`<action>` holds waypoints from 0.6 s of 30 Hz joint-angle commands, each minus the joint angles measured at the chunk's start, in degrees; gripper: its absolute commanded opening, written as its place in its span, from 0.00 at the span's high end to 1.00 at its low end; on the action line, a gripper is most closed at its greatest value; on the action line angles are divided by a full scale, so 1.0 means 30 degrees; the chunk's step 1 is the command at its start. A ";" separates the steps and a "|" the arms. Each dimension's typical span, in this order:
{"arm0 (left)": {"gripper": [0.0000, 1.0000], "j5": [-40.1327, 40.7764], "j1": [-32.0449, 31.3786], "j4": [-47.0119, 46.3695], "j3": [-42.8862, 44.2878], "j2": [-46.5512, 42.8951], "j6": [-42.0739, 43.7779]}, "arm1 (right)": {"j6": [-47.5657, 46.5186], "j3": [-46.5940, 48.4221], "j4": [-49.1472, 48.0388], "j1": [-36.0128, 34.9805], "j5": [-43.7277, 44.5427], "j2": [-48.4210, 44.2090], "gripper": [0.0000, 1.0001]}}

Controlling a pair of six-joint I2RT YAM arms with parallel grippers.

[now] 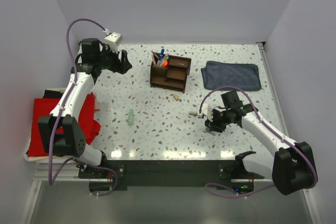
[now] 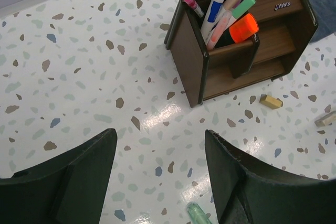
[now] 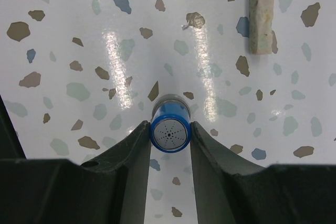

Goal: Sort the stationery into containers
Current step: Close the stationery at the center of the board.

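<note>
The dark brown wooden organizer (image 1: 170, 73) stands at the table's far middle, with pens and an orange highlighter (image 2: 243, 28) upright in its tall compartment (image 2: 220, 19). My left gripper (image 1: 125, 62) hangs open and empty to the organizer's left. My right gripper (image 1: 212, 125) is shut on the blue cylinder (image 3: 169, 131), which stands upright on the table. A pale green tube (image 1: 130, 117) lies at centre left; its tip shows in the left wrist view (image 2: 197, 214). A tan bit (image 1: 177, 97) lies in front of the organizer, another (image 3: 261, 16) just beyond the right gripper.
A folded blue-grey cloth (image 1: 231, 75) lies at the far right. A red cloth (image 1: 42, 124) lies off the table's left edge beside the left arm. White walls close in the back and both sides.
</note>
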State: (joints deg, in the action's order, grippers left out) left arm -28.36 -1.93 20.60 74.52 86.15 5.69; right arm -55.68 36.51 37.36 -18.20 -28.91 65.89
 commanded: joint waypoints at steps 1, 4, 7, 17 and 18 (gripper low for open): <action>0.27 -0.0186 -0.0176 -0.0597 0.0530 0.0053 0.0388 | -0.0041 -0.0306 -0.0242 0.0059 0.0026 0.0886 1.00; 0.27 -0.0186 -0.0263 -0.0597 0.0823 0.0082 0.0416 | -0.0425 0.0162 0.0785 0.0030 0.0055 0.2000 1.00; 0.27 -0.0127 -0.0234 -0.0626 0.1028 0.0053 0.0359 | 0.0337 0.0689 0.0814 -0.0057 0.0493 0.3258 1.00; 0.27 -0.0157 -0.0263 -0.0744 0.1058 -0.0386 0.0153 | 0.2356 -0.0687 -0.1379 -0.4509 0.4301 0.3817 1.00; 0.27 -0.0156 -0.0263 -0.0773 0.1058 -0.0444 0.0124 | 0.2417 -0.0570 -0.1381 -0.4482 0.4332 0.4167 1.00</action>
State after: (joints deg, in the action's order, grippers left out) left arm -28.34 -2.39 20.45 75.18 86.37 5.65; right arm -51.86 39.53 31.27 -29.02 -23.92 72.97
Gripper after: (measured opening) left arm 0.729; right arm 0.359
